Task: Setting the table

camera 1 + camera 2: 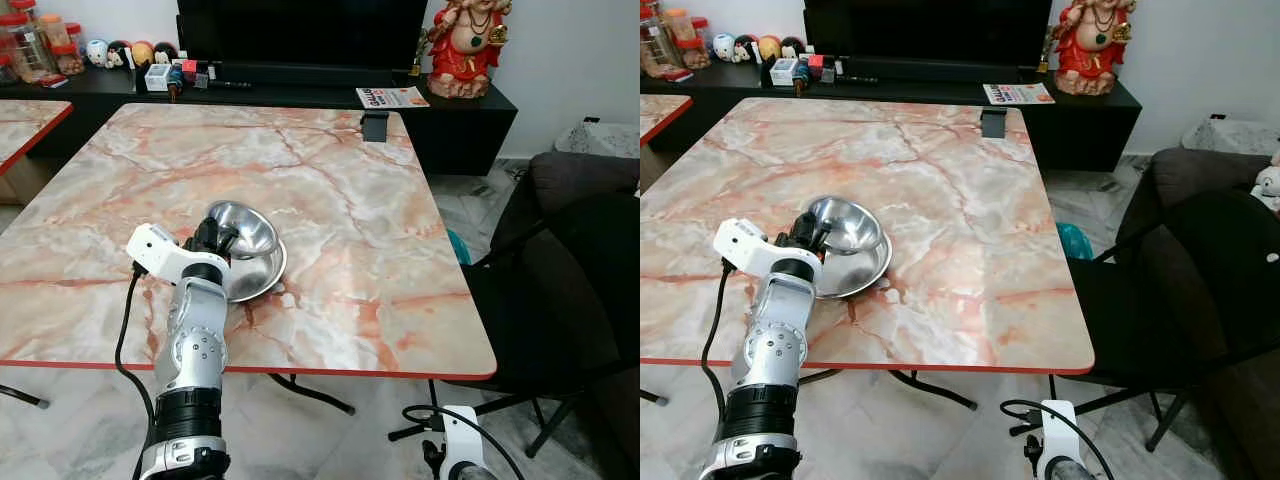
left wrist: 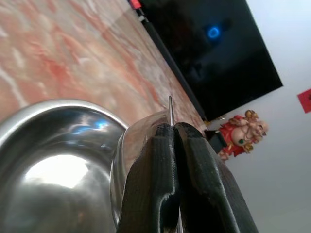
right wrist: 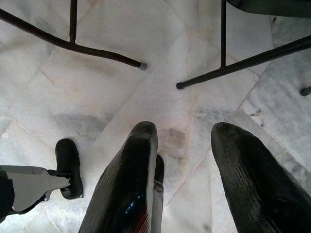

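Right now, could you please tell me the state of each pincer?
Left pincer: closed on the rim of the tilted steel bowl, above the second bowl.
Right pincer: open, holding nothing, hanging above the floor.

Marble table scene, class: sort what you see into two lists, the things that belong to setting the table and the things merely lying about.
Part of the job:
- upper steel bowl, tilted, its rim pinched by the left pincer
- lower steel bowl beneath it
- marble table

Just lying about:
- red figurine
- magazine
- small dark stand at the far edge
- jars
- black chair
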Motion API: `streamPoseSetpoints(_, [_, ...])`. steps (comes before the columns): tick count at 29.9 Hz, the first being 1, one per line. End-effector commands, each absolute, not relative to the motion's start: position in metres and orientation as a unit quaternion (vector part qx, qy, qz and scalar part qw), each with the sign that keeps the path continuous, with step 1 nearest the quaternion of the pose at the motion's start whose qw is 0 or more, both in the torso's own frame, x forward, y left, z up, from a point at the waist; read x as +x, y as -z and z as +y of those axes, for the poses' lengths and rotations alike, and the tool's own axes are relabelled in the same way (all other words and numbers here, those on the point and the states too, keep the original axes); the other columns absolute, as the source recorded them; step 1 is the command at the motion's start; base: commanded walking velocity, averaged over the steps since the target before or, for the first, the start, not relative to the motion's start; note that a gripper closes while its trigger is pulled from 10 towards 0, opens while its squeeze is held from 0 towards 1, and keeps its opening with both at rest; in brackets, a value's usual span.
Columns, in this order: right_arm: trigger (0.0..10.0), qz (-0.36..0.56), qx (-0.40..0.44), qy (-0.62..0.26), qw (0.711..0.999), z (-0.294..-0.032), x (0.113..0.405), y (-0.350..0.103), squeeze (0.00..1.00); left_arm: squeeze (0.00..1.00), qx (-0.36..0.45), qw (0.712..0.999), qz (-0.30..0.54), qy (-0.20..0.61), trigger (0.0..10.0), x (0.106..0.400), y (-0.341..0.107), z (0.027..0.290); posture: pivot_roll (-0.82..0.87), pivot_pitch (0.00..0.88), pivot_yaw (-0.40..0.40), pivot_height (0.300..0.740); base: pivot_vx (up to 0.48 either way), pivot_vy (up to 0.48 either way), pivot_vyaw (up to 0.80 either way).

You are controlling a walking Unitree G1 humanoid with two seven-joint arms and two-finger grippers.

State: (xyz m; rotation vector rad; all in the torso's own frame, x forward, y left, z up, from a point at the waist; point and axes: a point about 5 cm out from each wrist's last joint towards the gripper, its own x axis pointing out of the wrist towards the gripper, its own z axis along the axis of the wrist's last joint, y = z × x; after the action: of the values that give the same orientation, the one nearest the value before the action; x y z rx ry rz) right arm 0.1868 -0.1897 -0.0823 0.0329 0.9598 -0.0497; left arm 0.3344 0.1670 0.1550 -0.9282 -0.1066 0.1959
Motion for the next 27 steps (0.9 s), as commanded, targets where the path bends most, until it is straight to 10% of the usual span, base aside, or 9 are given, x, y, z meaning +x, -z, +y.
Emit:
streamPoseSetpoints(1, [10.0, 0.459, 0.017, 0.029, 0.888, -0.193, 0.1875, 0.0814, 0.0, 0.0, -0.441, 0.89, -0.047, -0.105, 10.0, 0.3346, -0.153, 0.1676, 0.0, 0.0, -0.049, 0.732, 0.0, 0.0, 0.0])
streamPoseSetpoints(22, [10.0, 0.458, 0.019, 0.03, 0.888, -0.1926, 0.1888, 0.0808, 0.0, 0.0, -0.432, 0.892, 0.0, -0.13, 10.0, 0.3381, -0.1441, 0.1648, -0.01, 0.0, -0.045, 0.732, 0.0, 0.0, 0.0])
streamPoseSetpoints(23, [10.0, 0.458, 0.019, 0.03, 0.888, -0.1923, 0.1891, 0.0808, 0.0, 0.72, -0.43, 0.893, 0.001, -0.131, 10.0, 0.3384, -0.144, 0.1652, 0.0, 0.0, -0.045, 0.732, 0.0, 0.0, 0.0])
streamPoseSetpoints(24, [10.0, 0.458, 0.019, 0.03, 0.888, -0.1922, 0.1892, 0.0807, 0.0, 1.0, -0.43, 0.893, 0.002, -0.132, 10.0, 0.3385, -0.1441, 0.1657, 0.0, 0.0, -0.045, 0.732, 0.0, 0.0, 0.0])
streamPoseSetpoints(27, [10.0, 0.458, 0.02, 0.03, 0.888, -0.1918, 0.1896, 0.0806, 0.0, 1.0, -0.426, 0.895, 0.002, -0.136, 10.0, 0.3389, -0.145, 0.1685, 0.0, 0.0, -0.044, 0.732, 0.0, 0.0, 0.0])
